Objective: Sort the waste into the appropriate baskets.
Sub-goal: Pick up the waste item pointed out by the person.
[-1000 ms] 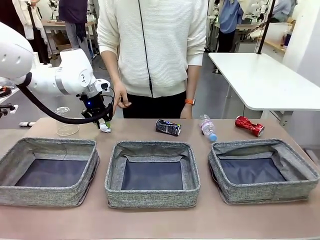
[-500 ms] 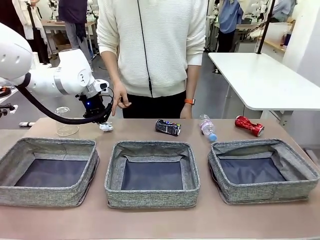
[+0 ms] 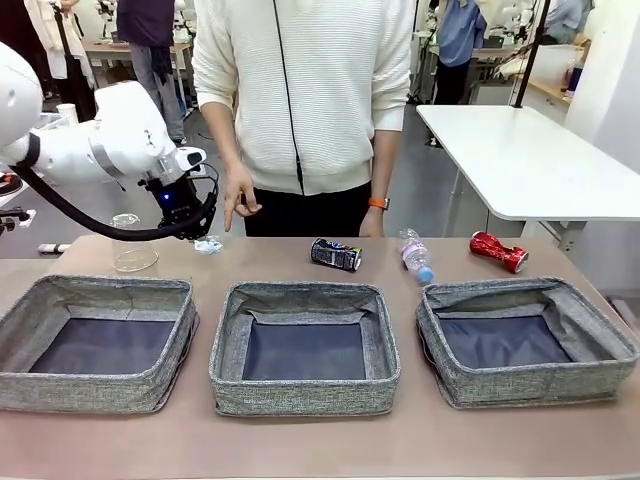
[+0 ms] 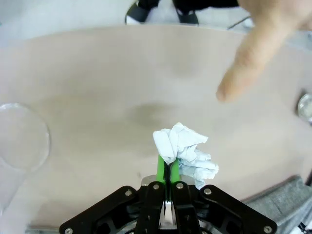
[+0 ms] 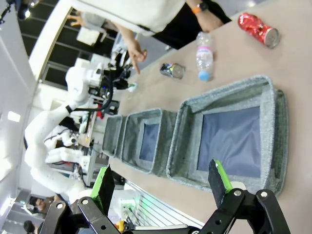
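Currently the left claw (image 3: 204, 238) is pinching the crumpled white paper wad (image 4: 185, 153) between tightly closed pads just over the counter (image 3: 300, 440), near the clear plastic cup (image 3: 130, 245). A person's hand (image 3: 238, 205) is pointing down beside it. The right claw (image 5: 161, 183) is hanging wide open, gripping nothing, the three baskets (image 3: 300, 300) are showing dark bottoms, and print on the bottle (image 3: 415, 255) is showing too small to read.

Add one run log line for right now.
left claw: shut on paper wad, above table | right claw: open, holding nothing | person's hand: pointing near paper wad | bottle, red can, dark can, cup: on table
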Action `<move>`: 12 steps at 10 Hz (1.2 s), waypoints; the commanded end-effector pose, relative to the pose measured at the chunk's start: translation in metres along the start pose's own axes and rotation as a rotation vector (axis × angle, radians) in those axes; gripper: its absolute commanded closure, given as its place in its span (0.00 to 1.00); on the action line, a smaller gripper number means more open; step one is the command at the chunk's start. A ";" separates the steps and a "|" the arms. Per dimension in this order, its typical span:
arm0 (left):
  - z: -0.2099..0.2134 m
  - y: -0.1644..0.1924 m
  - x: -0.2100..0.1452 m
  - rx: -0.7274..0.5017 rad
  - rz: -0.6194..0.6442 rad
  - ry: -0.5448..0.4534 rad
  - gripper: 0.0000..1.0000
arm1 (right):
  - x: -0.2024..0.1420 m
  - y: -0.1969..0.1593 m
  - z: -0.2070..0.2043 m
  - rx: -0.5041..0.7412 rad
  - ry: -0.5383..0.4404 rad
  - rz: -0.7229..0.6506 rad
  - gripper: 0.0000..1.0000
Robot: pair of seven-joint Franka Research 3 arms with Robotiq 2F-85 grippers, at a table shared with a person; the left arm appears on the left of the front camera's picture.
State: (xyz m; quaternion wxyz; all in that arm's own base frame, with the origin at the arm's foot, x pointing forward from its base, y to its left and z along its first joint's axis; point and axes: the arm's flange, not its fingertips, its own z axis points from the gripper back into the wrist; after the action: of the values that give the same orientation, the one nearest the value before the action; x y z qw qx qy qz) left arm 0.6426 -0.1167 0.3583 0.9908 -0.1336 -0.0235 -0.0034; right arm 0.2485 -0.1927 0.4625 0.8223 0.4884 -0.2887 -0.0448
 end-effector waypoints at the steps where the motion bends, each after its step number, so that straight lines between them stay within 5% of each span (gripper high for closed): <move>1: 0.051 -0.010 -0.049 -0.058 0.011 0.052 1.00 | 0.004 0.001 0.000 0.016 -0.014 0.026 0.00; 2: 0.092 -0.031 -0.102 -0.063 0.007 0.149 1.00 | 0.004 0.001 0.000 0.016 -0.014 0.026 0.00; 5: 0.117 -0.070 -0.209 0.058 -0.074 0.094 1.00 | 0.004 0.001 0.000 0.016 -0.014 0.026 0.00; 7: 0.117 -0.072 -0.224 0.096 -0.131 0.048 1.00 | 0.004 0.001 0.000 0.016 -0.014 0.026 0.00; 10: 0.127 -0.077 -0.214 0.046 -0.099 0.116 1.00 | 0.004 0.001 0.000 0.016 -0.014 0.026 0.00; 12: 0.118 -0.112 -0.239 0.172 -0.043 0.074 0.99 | 0.004 0.001 0.000 0.016 -0.014 0.026 0.00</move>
State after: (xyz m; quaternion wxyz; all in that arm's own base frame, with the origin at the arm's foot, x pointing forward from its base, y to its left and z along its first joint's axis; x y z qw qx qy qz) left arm 0.4113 -0.1682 0.4867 0.9946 -0.0847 0.0198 -0.0567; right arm 0.2488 -0.1923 0.4631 0.8230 0.4874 -0.2884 -0.0444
